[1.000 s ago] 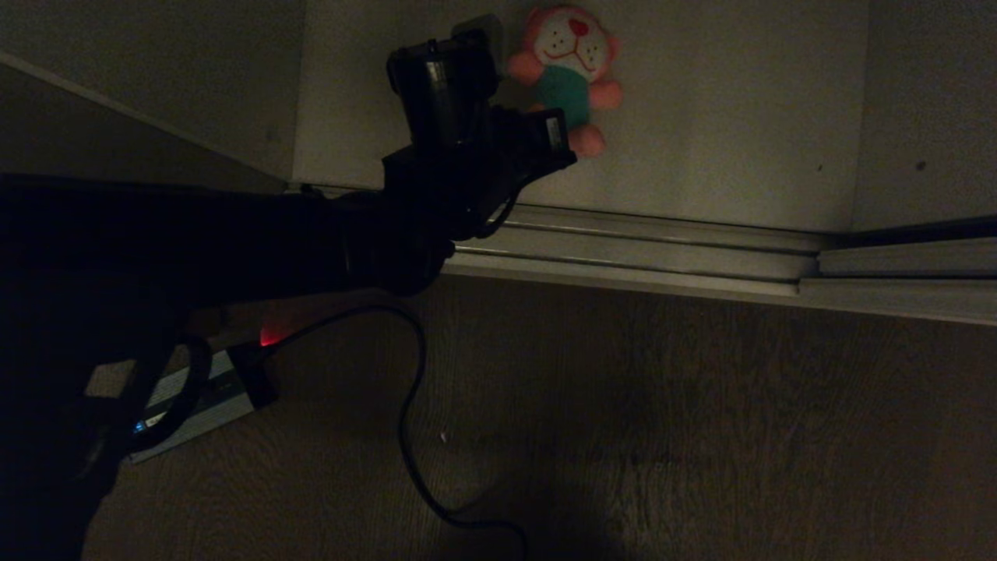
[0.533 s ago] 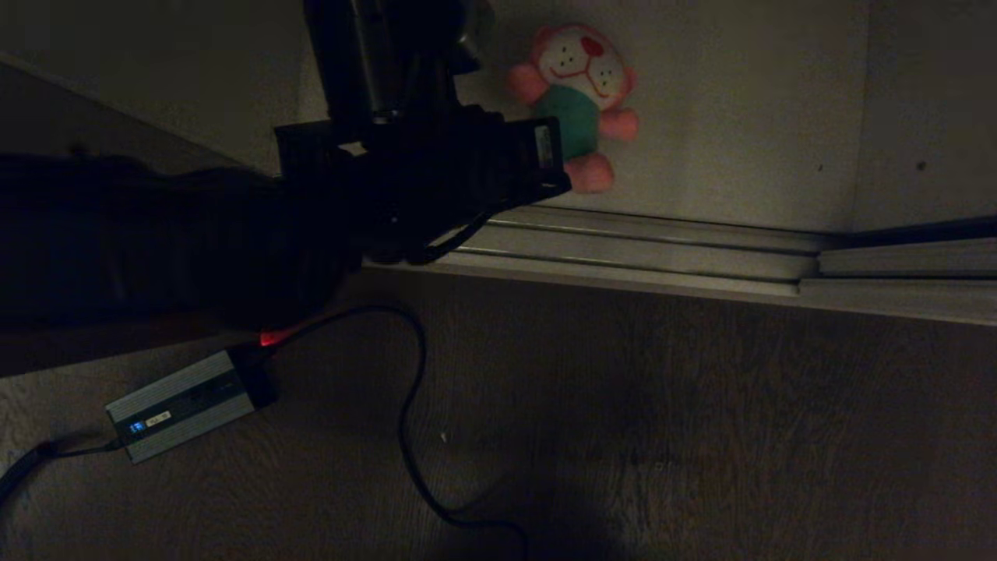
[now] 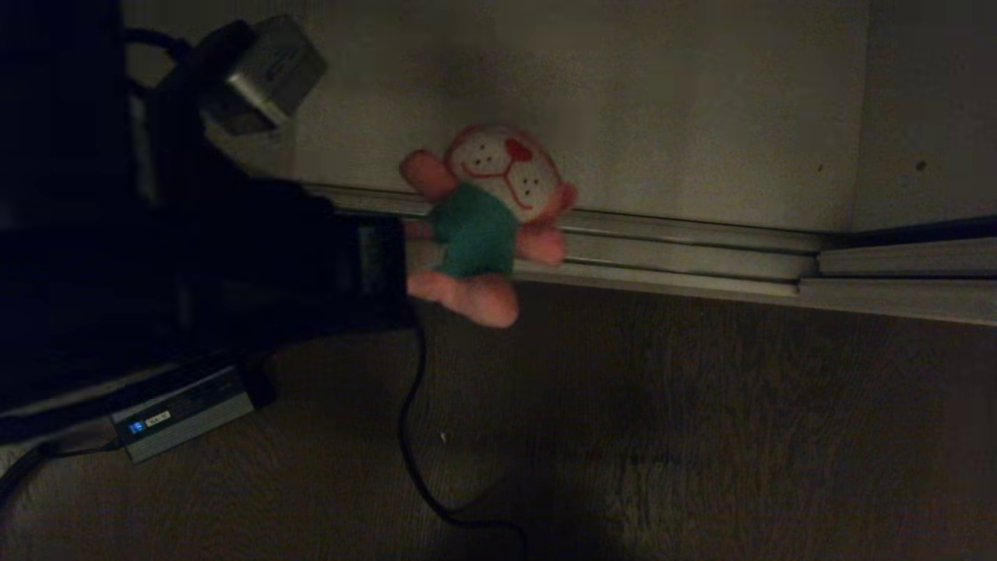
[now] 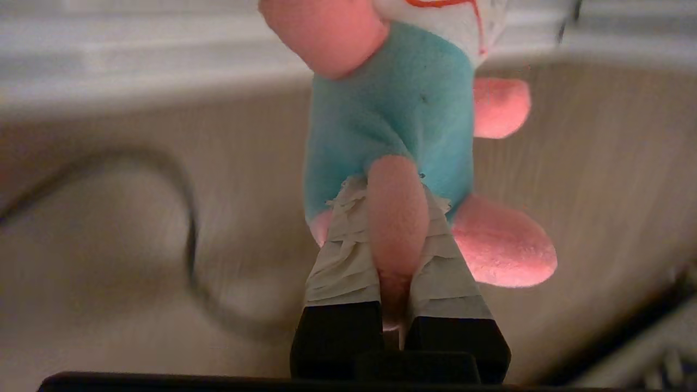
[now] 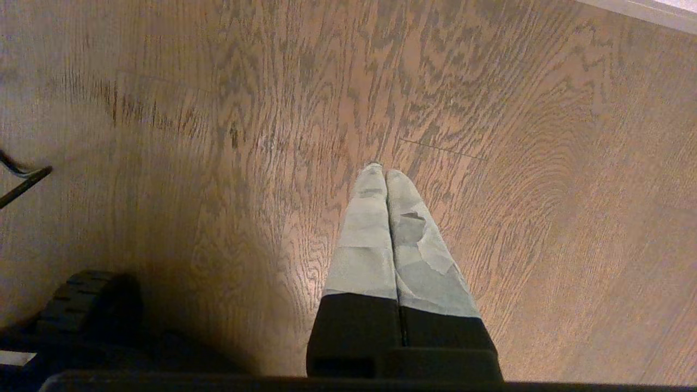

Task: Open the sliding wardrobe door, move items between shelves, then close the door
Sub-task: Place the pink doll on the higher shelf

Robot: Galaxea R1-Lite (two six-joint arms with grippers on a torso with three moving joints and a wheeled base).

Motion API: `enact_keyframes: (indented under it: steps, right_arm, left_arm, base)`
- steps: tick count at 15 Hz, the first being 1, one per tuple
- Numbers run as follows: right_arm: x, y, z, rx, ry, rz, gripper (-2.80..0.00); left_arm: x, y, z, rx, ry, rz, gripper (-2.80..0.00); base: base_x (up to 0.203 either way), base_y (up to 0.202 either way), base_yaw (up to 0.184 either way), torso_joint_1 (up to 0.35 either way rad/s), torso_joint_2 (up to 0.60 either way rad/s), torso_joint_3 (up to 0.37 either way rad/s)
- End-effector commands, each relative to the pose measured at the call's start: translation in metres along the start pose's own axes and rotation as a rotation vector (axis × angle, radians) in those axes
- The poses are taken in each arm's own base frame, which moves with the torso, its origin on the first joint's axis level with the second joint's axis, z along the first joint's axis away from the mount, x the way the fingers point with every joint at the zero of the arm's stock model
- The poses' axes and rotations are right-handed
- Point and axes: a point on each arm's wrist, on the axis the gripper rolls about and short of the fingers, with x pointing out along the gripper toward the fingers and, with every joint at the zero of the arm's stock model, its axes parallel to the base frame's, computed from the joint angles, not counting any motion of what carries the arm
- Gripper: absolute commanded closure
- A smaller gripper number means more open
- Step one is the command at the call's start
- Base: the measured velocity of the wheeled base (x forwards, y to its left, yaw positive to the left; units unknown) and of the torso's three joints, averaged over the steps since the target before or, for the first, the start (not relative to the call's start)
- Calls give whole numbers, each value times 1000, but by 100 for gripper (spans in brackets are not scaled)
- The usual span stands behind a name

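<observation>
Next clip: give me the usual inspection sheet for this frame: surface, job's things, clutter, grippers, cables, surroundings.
Surface: off-white bottom shelf bare where visible; ribbed metal floor track along its front edge.
Job's things: pink plush toy with teal shirt, off the shelf, hanging over the track and the floor's edge. Second toy: nothing seen; sliding door: panel edges at the right end of the track.
Clutter: grey metal box with a small blue light on the wood floor.
Grippers: left gripper shut on one of the toy's pink limbs; right gripper shut, empty, above bare floor.
Cables: black cable curving across the floor from the box.
Surroundings: dim lighting; wardrobe side wall at right.
</observation>
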Motion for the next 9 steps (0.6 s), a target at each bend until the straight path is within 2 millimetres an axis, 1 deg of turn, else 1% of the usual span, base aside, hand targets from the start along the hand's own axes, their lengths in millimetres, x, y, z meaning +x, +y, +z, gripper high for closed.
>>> enact_keyframes:
  steps: [1,3,6,9]
  right_arm:
    - [0,0,0,-1,-3,0,0]
    - [0,0,0,-1,-2,0,0]
    - [0,0,0,-1,-3,0,0]
    - [0,0,0,-1,-3,0,0]
  left_arm:
    - [-54,14,-9,-13,0,-3,0]
    - [-64,19,-24,-5,52,-24,0]
    - [-67,20,-29,8,66,-36,0]
    - [-80,27,-41,3,67,-21,0]
  base:
    - [0,0,0,0,0,0]
    - [0,0,0,0,0,0]
    - [0,0,0,0,0,0]
    - [0,0,0,0,0,0]
